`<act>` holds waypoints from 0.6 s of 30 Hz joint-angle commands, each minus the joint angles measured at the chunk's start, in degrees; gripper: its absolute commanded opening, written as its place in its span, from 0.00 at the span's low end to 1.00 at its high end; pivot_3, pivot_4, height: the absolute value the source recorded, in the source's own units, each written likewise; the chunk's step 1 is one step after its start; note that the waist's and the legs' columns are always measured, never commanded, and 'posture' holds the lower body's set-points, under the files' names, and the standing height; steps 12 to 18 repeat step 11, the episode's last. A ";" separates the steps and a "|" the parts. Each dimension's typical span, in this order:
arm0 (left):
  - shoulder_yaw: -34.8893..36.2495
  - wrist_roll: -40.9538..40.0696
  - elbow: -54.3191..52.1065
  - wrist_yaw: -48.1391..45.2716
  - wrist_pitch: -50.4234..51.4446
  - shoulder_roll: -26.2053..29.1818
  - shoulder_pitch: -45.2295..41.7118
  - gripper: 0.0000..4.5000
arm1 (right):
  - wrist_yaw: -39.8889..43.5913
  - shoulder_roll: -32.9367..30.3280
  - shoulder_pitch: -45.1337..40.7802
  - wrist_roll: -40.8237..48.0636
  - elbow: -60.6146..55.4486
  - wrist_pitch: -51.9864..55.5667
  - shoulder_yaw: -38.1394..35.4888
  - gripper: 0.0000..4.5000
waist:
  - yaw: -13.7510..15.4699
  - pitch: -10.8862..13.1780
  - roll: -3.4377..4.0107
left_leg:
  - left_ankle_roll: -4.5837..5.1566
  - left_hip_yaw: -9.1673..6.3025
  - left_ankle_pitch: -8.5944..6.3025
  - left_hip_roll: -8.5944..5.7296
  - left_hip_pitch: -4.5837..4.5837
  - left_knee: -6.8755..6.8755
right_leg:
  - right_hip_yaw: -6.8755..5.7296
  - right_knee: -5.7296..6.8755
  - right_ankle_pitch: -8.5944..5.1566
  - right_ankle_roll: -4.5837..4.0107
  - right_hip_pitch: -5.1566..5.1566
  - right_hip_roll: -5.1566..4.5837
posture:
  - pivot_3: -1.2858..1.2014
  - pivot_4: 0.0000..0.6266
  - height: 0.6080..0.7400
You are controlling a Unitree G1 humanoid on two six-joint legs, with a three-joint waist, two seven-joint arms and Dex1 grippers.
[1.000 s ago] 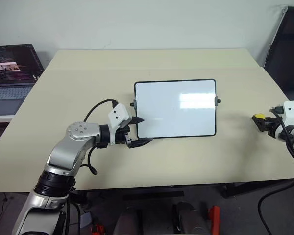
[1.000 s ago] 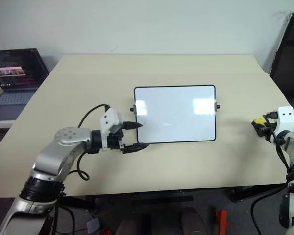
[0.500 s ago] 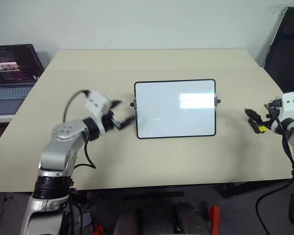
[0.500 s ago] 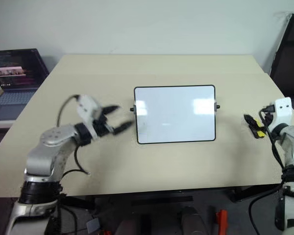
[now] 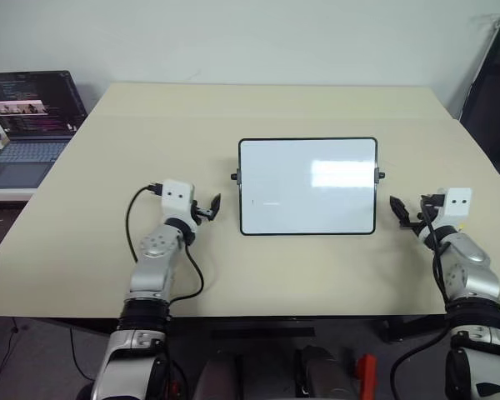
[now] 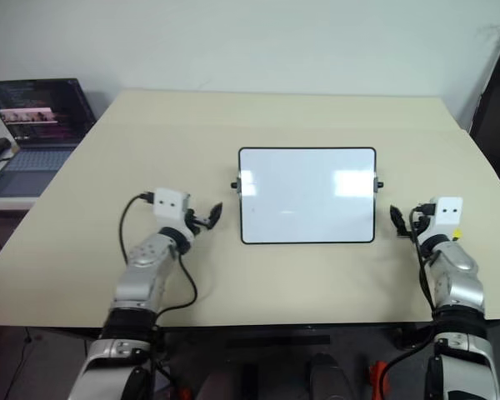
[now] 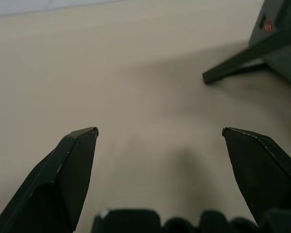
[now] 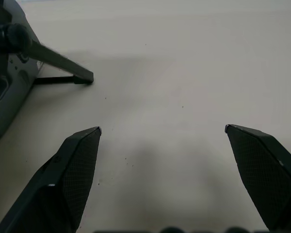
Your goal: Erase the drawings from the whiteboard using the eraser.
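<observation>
The whiteboard (image 5: 308,186) stands propped on the table's middle; its side and support leg (image 7: 233,68) show in the left wrist view, and its leg (image 8: 53,58) in the right wrist view. Of the drawings I make out only a faint short dash (image 5: 271,202) near the board's lower left. My left gripper (image 5: 210,208) hovers just left of the board, open and empty (image 7: 160,136). My right gripper (image 5: 397,210) sits just right of the board, open with bare table between its fingers (image 8: 162,131). A yellow speck (image 6: 457,236) shows beside my right wrist; I cannot tell whether it is the eraser.
A beige table (image 5: 258,108) stretches well beyond the board on every side. An open laptop (image 5: 29,112) sits on a lower surface at the far left. A dark flat panel stands at the right rear.
My left arm swung off the board's lower left corner and now points forward beside it. My right gripper opened and moved in toward the board; the yellow eraser it held is no longer between its fingers.
</observation>
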 commanded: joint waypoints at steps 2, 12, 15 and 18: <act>0.45 0.85 6.39 2.12 -5.64 -1.06 -2.49 1.00 | -2.01 1.96 -0.51 -0.40 -1.33 -1.77 0.39 1.00 | -0.17 -0.01 0.03 | 0.00 0.00 0.00 0.00 0.02 0.00 | 0.01 0.04 0.00 0.00 0.00 0.01 | 0.52 0.24 1.00; -0.64 1.80 9.79 4.67 -10.06 -3.84 -4.74 1.00 | -5.57 2.21 -0.98 -2.51 0.93 -4.29 0.53 1.00 | 0.43 -0.06 0.09 | -0.01 -0.03 0.01 -0.06 0.06 0.07 | -0.02 0.08 0.04 0.07 0.08 -0.02 | 0.52 0.24 1.00; -0.64 1.80 9.79 4.67 -10.06 -3.84 -4.74 1.00 | -5.57 2.21 -0.98 -2.51 0.93 -4.29 0.53 1.00 | 0.43 -0.06 0.09 | -0.01 -0.03 0.01 -0.06 0.06 0.07 | -0.02 0.08 0.04 0.07 0.08 -0.02 | 0.52 0.24 1.00; -0.64 1.80 9.79 4.67 -10.06 -3.84 -4.74 1.00 | -5.57 2.21 -0.98 -2.51 0.93 -4.29 0.53 1.00 | 0.43 -0.06 0.09 | -0.01 -0.03 0.01 -0.06 0.06 0.07 | -0.02 0.08 0.04 0.07 0.08 -0.02 | 0.52 0.24 1.00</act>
